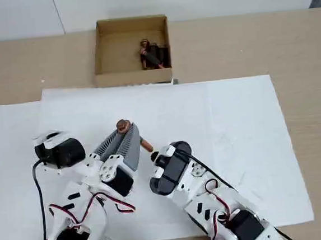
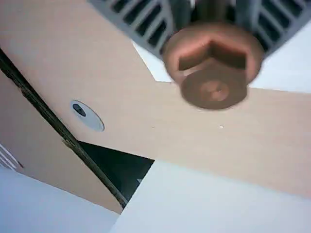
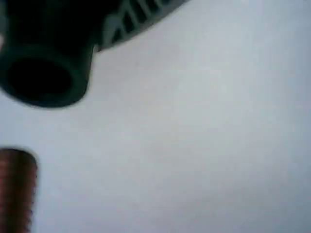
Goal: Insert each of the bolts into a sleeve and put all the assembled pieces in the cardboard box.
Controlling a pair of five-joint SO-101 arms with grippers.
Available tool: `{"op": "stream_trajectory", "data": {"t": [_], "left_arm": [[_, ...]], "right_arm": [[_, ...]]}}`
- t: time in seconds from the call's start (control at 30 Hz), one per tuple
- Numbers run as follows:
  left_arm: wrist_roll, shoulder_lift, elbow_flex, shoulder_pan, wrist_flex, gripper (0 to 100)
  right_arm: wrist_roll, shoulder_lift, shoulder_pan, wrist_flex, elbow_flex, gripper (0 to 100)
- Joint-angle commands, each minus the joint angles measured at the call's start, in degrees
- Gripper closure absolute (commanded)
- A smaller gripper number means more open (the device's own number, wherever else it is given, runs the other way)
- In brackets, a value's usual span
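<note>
My left gripper (image 1: 125,135) is shut on a copper bolt (image 1: 122,125), whose hex head (image 2: 214,63) pokes out past the grey fingers (image 2: 141,17). The bolt's threaded end (image 1: 146,146) sticks out toward the right arm. That end (image 3: 17,189) also appears in the right wrist view, a short way from the open mouth of a black sleeve (image 3: 43,73). My right gripper (image 3: 73,29) is shut on the sleeve; in the high view it is hidden under the right wrist (image 1: 170,167). The cardboard box (image 1: 105,52) at the back holds assembled pieces (image 1: 153,54).
A large white paper sheet (image 1: 234,130) covers the wooden table (image 1: 288,41) under both arms. The box stands just beyond the sheet's far edge. Red and black cables (image 1: 89,207) loop along the left arm near the front edge.
</note>
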Motion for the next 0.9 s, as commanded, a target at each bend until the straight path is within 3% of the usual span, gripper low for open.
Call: {"op": "stream_trajectory", "data": {"t": [0.0,0.53,0.87], "left_arm": [[-0.44,-0.53,-0.75,0.70,0.18,99],[-0.97,-0.44,1.71,3.60,2.55,99],[-8.79,-0.53,5.67,10.90,7.47,99]], "right_arm": [[0.62,-0.40,0.22,-1.80,-0.88,99.6],[3.43,-0.31,0.13,-6.02,-0.88,99.6],[3.43,-0.31,0.22,-5.93,-0.88,99.6]]}}
